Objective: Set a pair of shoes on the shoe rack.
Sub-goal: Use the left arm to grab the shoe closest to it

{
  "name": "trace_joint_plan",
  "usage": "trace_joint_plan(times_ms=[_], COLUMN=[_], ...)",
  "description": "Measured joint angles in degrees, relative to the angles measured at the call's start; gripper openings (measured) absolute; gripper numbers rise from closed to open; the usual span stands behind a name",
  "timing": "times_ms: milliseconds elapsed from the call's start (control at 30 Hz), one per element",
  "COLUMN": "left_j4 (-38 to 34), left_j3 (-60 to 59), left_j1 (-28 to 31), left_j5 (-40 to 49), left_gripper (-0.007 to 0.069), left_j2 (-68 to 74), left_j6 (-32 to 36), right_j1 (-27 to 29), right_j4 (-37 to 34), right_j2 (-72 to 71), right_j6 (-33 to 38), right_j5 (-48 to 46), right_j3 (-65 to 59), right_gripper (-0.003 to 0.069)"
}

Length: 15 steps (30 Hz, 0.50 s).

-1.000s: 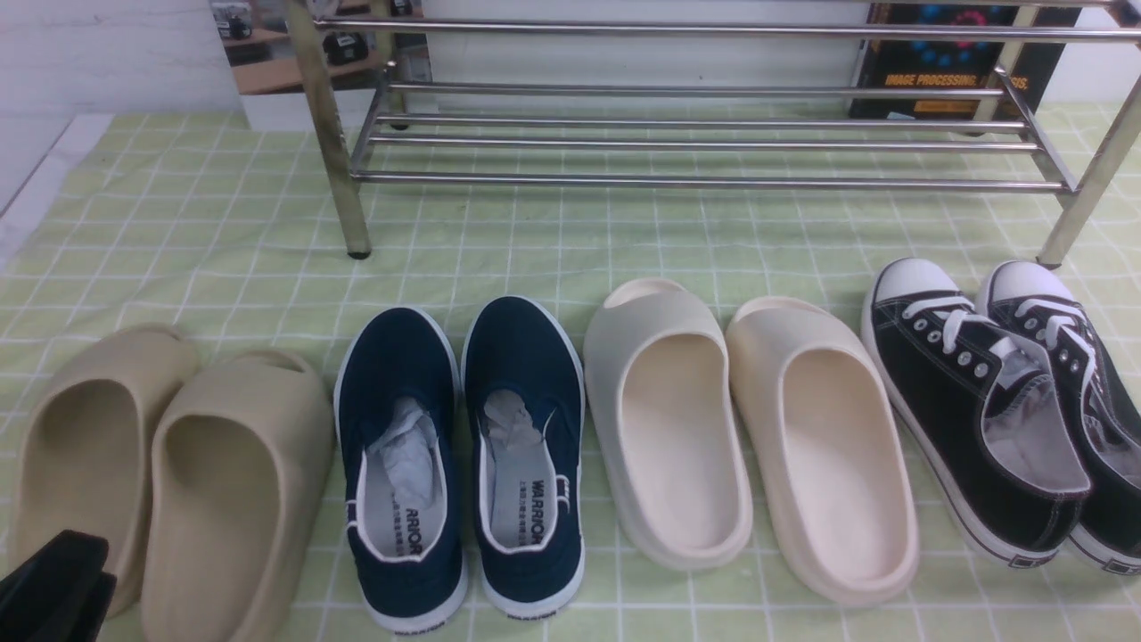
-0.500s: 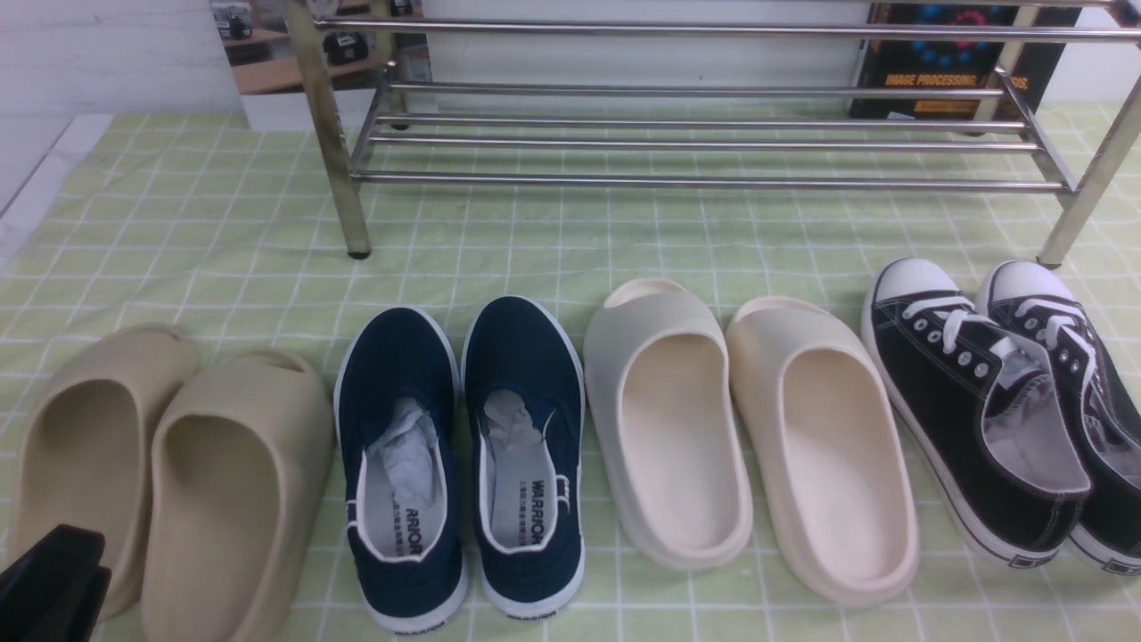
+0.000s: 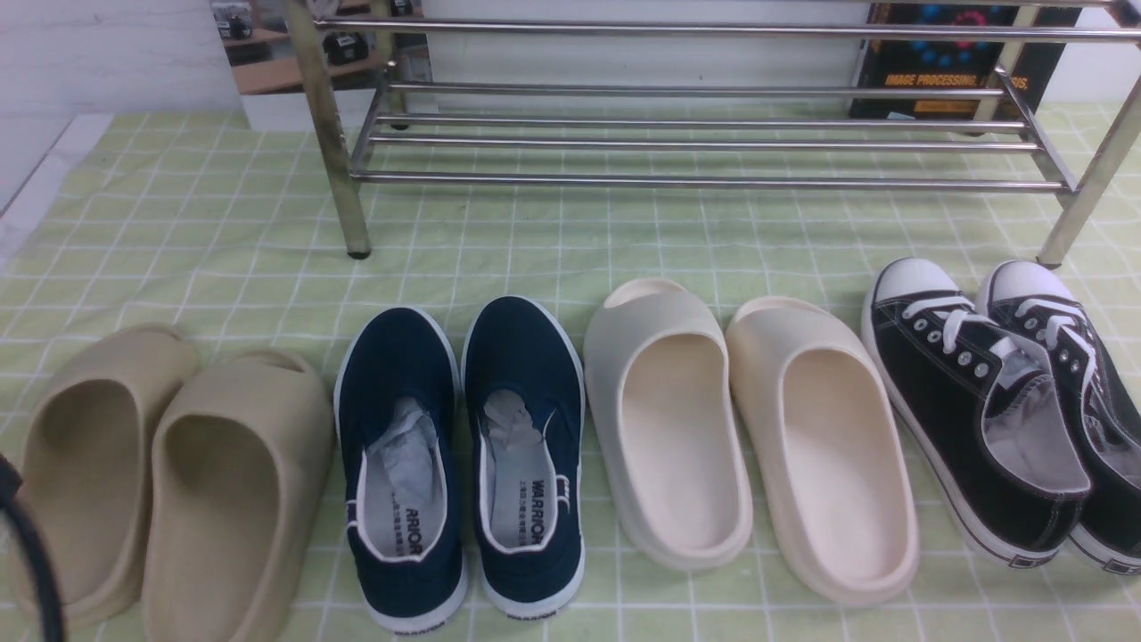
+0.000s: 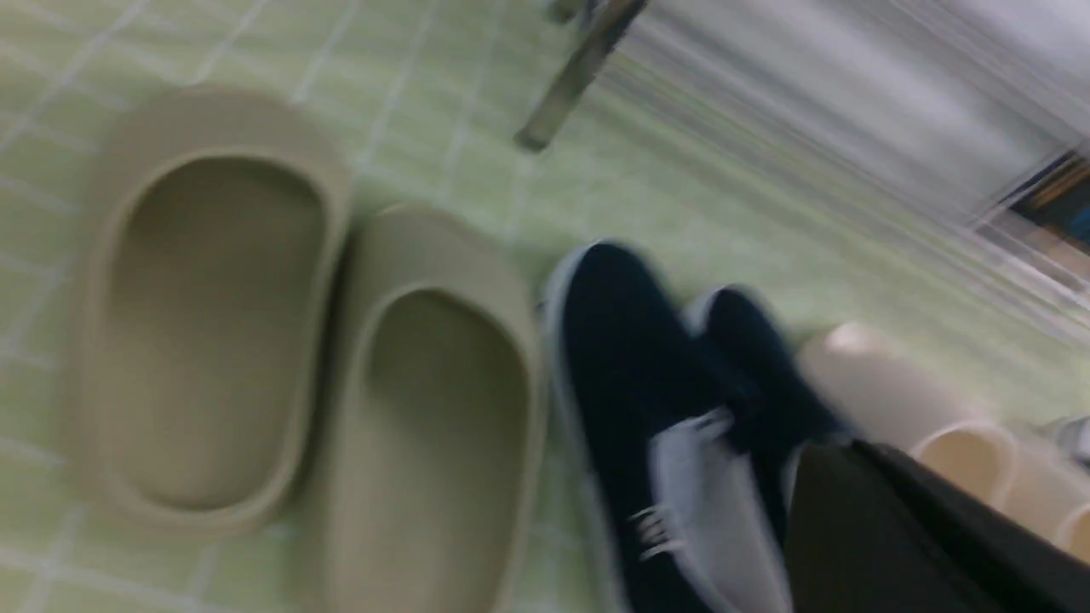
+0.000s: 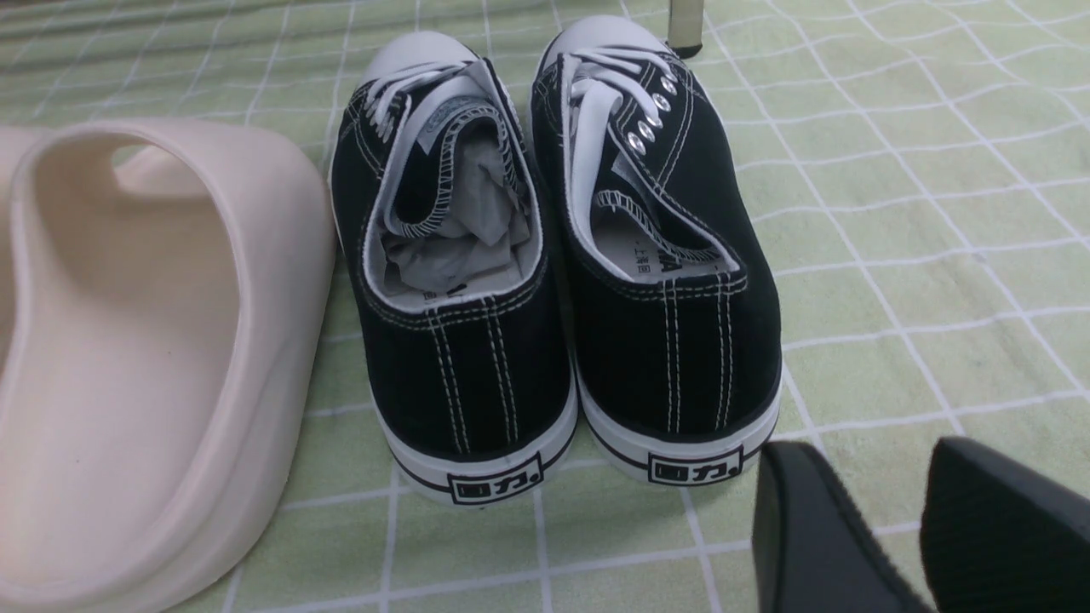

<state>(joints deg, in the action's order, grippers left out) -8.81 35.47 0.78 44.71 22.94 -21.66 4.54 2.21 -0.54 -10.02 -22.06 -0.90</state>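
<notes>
Diff vs a second ago: the black left-arm bulk is gone from the front view's bottom-left corner; only a thin black curved cable [image 3: 28, 553] shows at that edge. Shoes and rack unmoved.

Count: 8 shoes, 4 pairs, 1 row on the green-checked cloth [image 3: 624, 241] over the tabletop.
- 2 tan foam slides [image 3: 241, 499]
- 2 navy blue canvas slip-ons with white soles [image 3: 521, 357]
- 2 cream foam slides [image 3: 669, 428]
- 2 black lace-up sneakers with white toe caps [image 3: 963, 392]

The navy pair sits second from the left, toes toward the chrome bar shoe rack [image 3: 695, 143], well short of it.

Left fingers [image 4: 886, 536]: pressed together, gripping nothing. Right fingers [image 5: 809, 536]: spread, just behind the sneaker heels.

The left wrist view is motion-blurred. The rack top and the outer sneaker are cut off.
</notes>
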Motion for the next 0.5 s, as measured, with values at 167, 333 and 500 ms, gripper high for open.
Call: trace_joint_plan(times_ms=[167, 333, 500], left_j4=[11.5, 11.1, 10.0], left_j3=[11.4, 18.4, 20.9], left_j1=[0.0, -3.6, -12.5], left_j5=[15.2, 19.9, 20.1], left_gripper=[-0.0013, -0.0013, -0.0013], left_j2=[15.2, 26.5, 36.8], left_j6=[0.2, 0.0, 2.6], right_j1=[0.0, 0.0, 0.0], right_j4=[0.0, 0.0, 0.0], right_j2=[0.0, 0.0, 0.0], right_j6=[0.0, 0.0, 0.0], right_j5=[0.0, 0.0, 0.0], right_j3=[0.0, 0.0, 0.0], right_gripper=[0.0239, 0.0239, 0.0239])
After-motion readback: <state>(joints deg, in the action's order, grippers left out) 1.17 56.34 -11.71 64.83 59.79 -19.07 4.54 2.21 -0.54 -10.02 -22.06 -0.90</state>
